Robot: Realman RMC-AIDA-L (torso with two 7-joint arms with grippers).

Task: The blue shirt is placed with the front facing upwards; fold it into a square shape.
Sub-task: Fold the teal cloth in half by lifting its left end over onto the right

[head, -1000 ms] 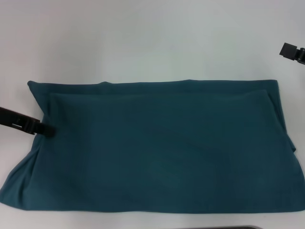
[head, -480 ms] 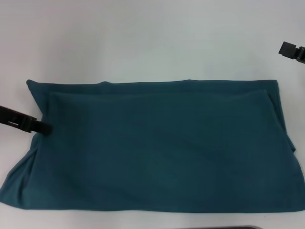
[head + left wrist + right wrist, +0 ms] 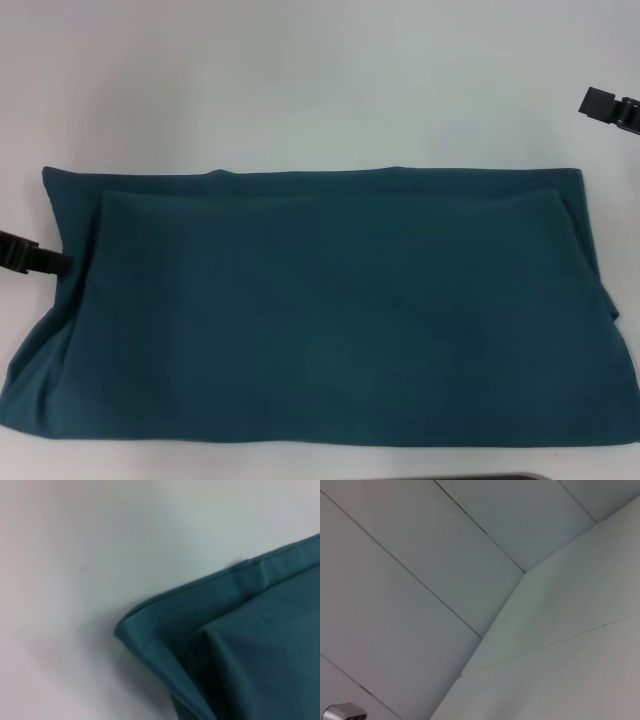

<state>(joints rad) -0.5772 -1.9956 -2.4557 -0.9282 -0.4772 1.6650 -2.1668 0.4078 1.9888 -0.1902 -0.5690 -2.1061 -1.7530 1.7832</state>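
Lying folded across the table point(image 3: 300, 80), the blue shirt point(image 3: 330, 310) meets the left gripper point(image 3: 62, 265) at its left edge; grip cannot be told. Right gripper point(image 3: 600, 103) waits at the far right edge.

My left gripper point(image 3: 55, 263) reaches in low from the left edge; my right gripper point(image 3: 610, 108) sits parked far right, well apart

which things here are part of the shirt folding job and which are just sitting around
Part of the job:
- blue shirt, folded into a wide band, plain side up
- left gripper, at the shirt's left edge

Just there:
- right gripper, parked off to the far right, away from the shirt
- white table
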